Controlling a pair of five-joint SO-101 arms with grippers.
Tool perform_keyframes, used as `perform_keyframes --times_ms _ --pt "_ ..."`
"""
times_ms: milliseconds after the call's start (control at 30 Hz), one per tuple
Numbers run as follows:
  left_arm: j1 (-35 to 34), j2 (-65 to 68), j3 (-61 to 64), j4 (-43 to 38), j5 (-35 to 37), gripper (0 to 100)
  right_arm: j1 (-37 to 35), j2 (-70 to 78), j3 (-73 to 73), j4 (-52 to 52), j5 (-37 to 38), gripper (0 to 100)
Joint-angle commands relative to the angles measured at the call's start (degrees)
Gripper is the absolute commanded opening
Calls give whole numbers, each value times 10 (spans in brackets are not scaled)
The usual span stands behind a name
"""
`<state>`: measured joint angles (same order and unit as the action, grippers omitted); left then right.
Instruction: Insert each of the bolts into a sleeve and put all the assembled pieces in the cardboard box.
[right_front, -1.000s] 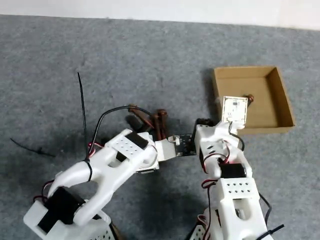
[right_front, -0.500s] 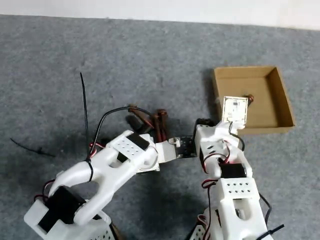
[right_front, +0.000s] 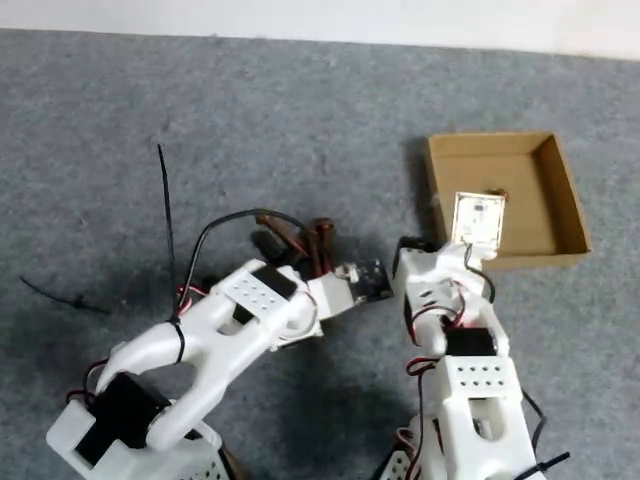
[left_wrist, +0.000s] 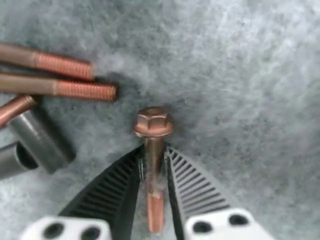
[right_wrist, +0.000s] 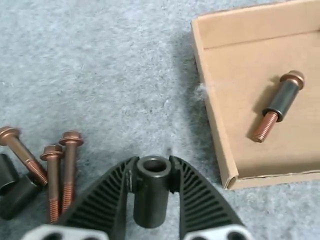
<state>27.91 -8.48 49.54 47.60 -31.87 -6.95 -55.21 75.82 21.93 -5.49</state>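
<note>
We hold copper hex-head bolt (left_wrist: 153, 125) pinched in left fingers (left_wrist: 115, 185), head free | right fingers (right_wrist: 100, 200) pinch dark cylindrical sleeve (right_wrist: 151, 197), bore exposed for insertion | brown cardboard box (right_wrist: 210, 100) near

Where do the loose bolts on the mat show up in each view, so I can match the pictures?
High view: the loose bolts lie mid-picture, left of the cardboard box.
Left wrist view: they lie beside the bolt clamped in the left gripper.
Right wrist view: they lie beside the right gripper and its sleeve, opposite the box.
Shared landmark: dark loose sleeves against them.
</note>
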Motion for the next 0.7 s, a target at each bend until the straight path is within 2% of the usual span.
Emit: perform_keyframes --times_ms 0,233,400,667 --pt "-18 -48 -9 -2 37 6 6 -21 -7 -20 3 5" --pt "-65 -209 78 -40 94 6 6 -21 -6 -21 3 5" --pt "-97 -374 167 -74 121 6 5 -21 -6 -21 3 5" --pt "-167 -657 276 -75 193 6 -27 -21 -6 -21 6 5"
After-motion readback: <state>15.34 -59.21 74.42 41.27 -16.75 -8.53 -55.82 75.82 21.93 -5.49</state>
